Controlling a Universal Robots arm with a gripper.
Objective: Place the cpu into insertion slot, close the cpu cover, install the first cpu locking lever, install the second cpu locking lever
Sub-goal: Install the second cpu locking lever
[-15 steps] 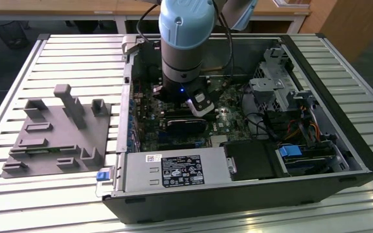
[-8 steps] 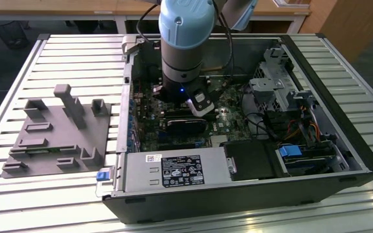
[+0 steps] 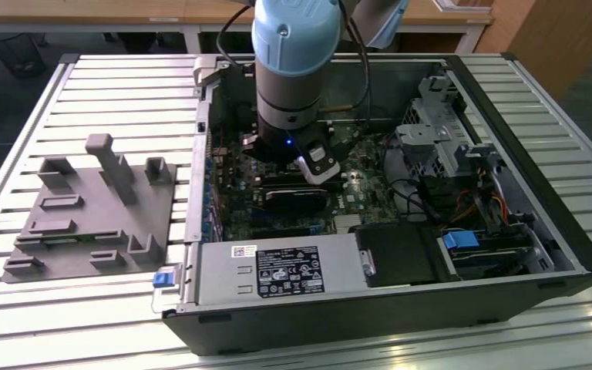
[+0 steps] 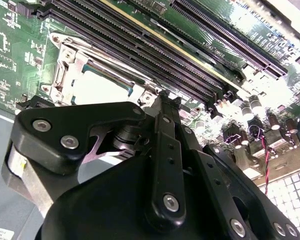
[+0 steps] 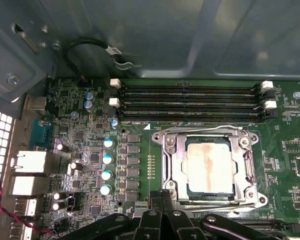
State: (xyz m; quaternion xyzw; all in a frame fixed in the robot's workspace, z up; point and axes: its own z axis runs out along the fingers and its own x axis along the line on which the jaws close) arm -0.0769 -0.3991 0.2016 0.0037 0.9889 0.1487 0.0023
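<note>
The cpu sits in the slot under the closed cover, with the gripper, fingers pressed together and empty, just beside the socket's edge.

The arm reaches down into the open computer case; a grey fixture lies at the exterior view's left

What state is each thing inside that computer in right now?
cpu: seated in the socket, metal top showing.
cpu cover: closed down flat around the chip.
insertion slot: filled by the chip.
memory slots: empty, except one with a stick in it.
gripper: low over the board at the socket's edge, holding nothing.
computer case: side open, lying flat.
</note>
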